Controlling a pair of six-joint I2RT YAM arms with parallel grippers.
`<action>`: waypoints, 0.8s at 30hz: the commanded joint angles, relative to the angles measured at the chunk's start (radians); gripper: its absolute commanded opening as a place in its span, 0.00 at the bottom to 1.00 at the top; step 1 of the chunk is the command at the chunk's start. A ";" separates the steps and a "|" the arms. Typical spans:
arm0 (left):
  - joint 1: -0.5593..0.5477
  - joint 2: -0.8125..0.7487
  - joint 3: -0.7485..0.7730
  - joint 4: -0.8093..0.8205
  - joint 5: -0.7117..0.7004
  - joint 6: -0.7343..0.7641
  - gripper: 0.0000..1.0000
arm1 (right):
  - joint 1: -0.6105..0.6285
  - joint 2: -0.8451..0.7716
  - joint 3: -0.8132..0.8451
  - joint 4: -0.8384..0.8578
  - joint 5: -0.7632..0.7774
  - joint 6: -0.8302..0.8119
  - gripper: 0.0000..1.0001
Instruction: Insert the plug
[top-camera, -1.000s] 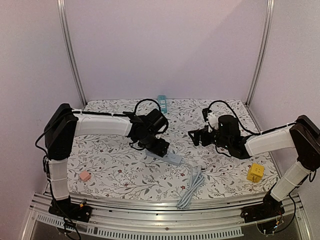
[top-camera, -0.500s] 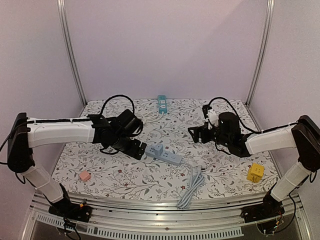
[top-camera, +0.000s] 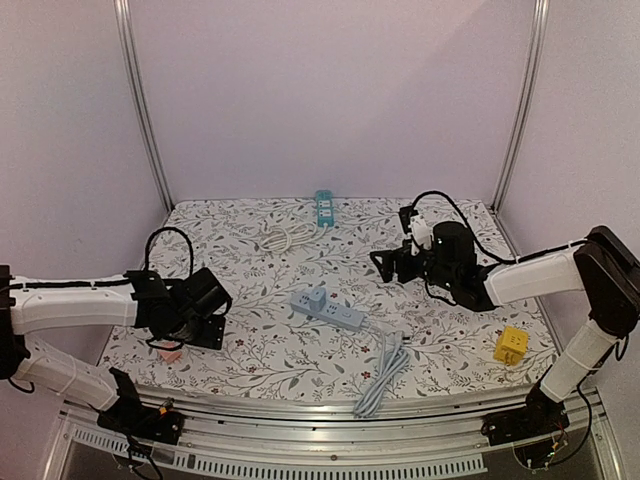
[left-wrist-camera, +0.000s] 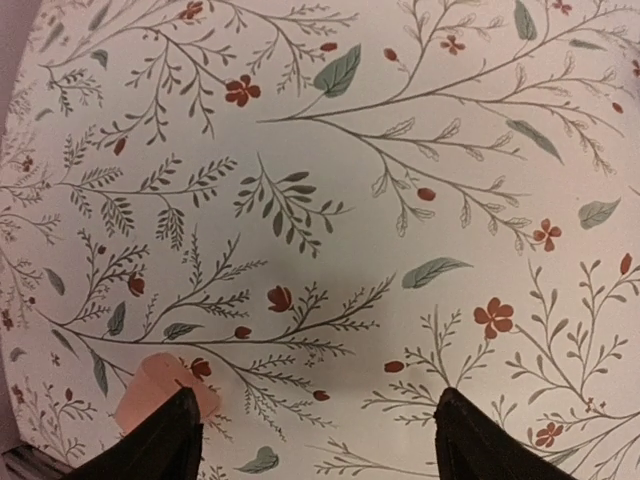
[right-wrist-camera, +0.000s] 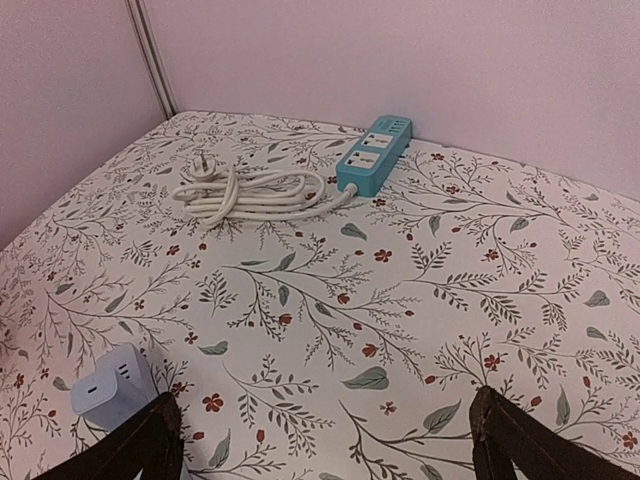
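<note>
Two grippers hung empty, jaws spread wide. The left gripper (left-wrist-camera: 315, 395) had a small pink block (left-wrist-camera: 150, 388) just beside its left finger. Near the right gripper (right-wrist-camera: 322, 400), off its left finger, the pale blue-grey plug (right-wrist-camera: 108, 390) stood on the grey power strip (top-camera: 340, 317).

Left gripper (left-wrist-camera: 315, 445) at the lower edge, dark fingertips (left-wrist-camera: 480, 445) set wide apart over the floral table cover (left-wrist-camera: 330, 150). Pink block (left-wrist-camera: 150, 392) at lower left, touching or partly behind the left-hand fingertip.
</note>
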 joint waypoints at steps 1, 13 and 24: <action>0.081 -0.068 -0.089 -0.008 -0.027 -0.160 0.78 | 0.000 0.024 0.004 0.025 -0.029 -0.004 0.99; 0.205 -0.297 -0.255 0.000 -0.054 -0.301 0.81 | 0.000 0.028 -0.047 0.068 -0.013 -0.012 0.99; 0.240 -0.400 -0.317 -0.024 -0.021 -0.400 0.73 | -0.001 0.044 -0.083 0.104 0.015 -0.028 0.99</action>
